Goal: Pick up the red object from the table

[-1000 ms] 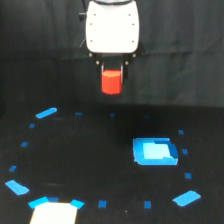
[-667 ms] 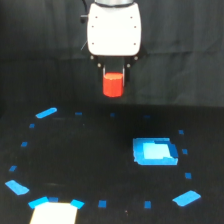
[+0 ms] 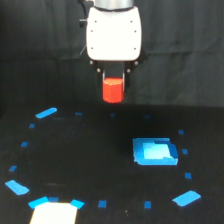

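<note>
Red object: a small, stubby red-orange prism block (image 3: 113, 90) with a brighter orange top face hung in the air just under the arm's white body, in the upper middle of the exterior view. Its facets were too blurred to count.

Height: the block was clear of the surface below, set against the dark curtain backdrop rather than against the tabletop.

Gripper: the gripper (image 3: 113, 82) was clamped on the red-orange block, with a thin dark finger pressed against each side of its upper part; only the top of the block sat between the fingers, and the lower part hung free beneath them.

Arm body: a white, rounded, boxy housing (image 3: 113, 34) pointed straight down, wider than the block, with a grey cylindrical section above it at the top edge of the view.

Table: a flat, matte black surface (image 3: 90, 160) filled the lower half of the view.

Blue piece: a bright blue rectangular piece (image 3: 154, 151) with a paler centre lay flat on the table, below the block and toward the exterior view's right, well apart from it.

Tape marks: small blue tape marks (image 3: 46, 113) were scattered in a rough ring over the table, some square, some elongated and slanted.

White patch: a white patch (image 3: 53, 213) with blue corners sat at the bottom edge, toward the exterior view's left.
</note>
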Tool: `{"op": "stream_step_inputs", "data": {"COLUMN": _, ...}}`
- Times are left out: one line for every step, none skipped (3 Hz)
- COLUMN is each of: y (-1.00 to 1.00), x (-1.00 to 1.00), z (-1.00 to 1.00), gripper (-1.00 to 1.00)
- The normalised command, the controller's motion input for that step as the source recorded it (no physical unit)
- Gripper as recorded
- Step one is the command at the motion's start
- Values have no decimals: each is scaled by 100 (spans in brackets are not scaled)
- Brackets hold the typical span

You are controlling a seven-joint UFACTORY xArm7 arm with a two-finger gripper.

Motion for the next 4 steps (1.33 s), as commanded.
{"op": "stream_step_inputs", "data": {"y": -8, "x": 14, "z": -42, "gripper": -95}}
{"op": "stream_step_inputs", "data": {"y": -39, "x": 27, "z": 6, "gripper": -95}}
{"op": "stream_step_inputs", "data": {"y": 72, "x": 44, "z": 73, "gripper": -100}}
{"op": "stream_step_inputs", "data": {"y": 61, "x": -6, "z": 46, "gripper": -100}}
